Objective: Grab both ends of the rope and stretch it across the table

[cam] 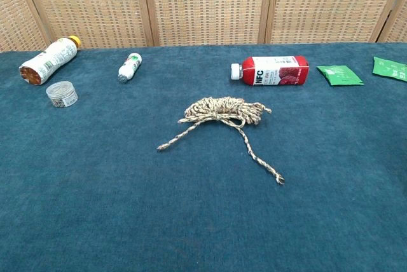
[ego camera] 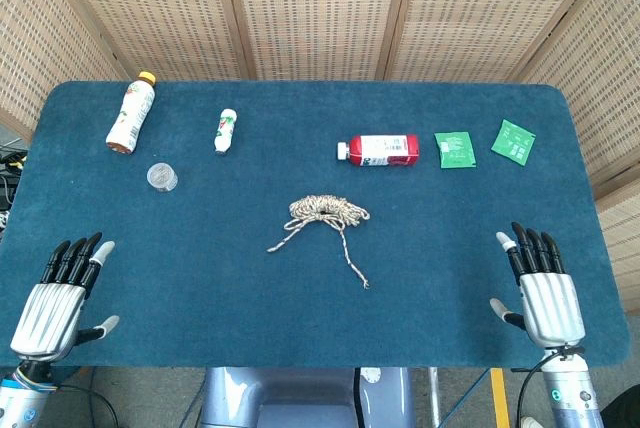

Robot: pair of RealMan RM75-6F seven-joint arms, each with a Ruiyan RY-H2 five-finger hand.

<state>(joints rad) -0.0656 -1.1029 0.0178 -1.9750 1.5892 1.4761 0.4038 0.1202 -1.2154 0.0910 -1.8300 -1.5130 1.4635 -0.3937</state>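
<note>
while our left hand (ego camera: 55,300) and right hand (ego camera: 545,293) hover over the near corners of the table (ego camera: 460,218), fingers spread and holding nothing, the rope (ego camera: 327,216) lies bunched mid-table, well apart from both, its two ends trailing toward us. beyond it lies a red bottle (ego camera: 380,149).

On my far table edge: orange-capped bottle (ego camera: 130,114) lying at left, small clear jar (ego camera: 162,177) near it, small white bottle (ego camera: 225,131), red juice bottle (ego camera: 379,149) on its side, two green packets (ego camera: 455,149) (ego camera: 513,141) at right.
</note>
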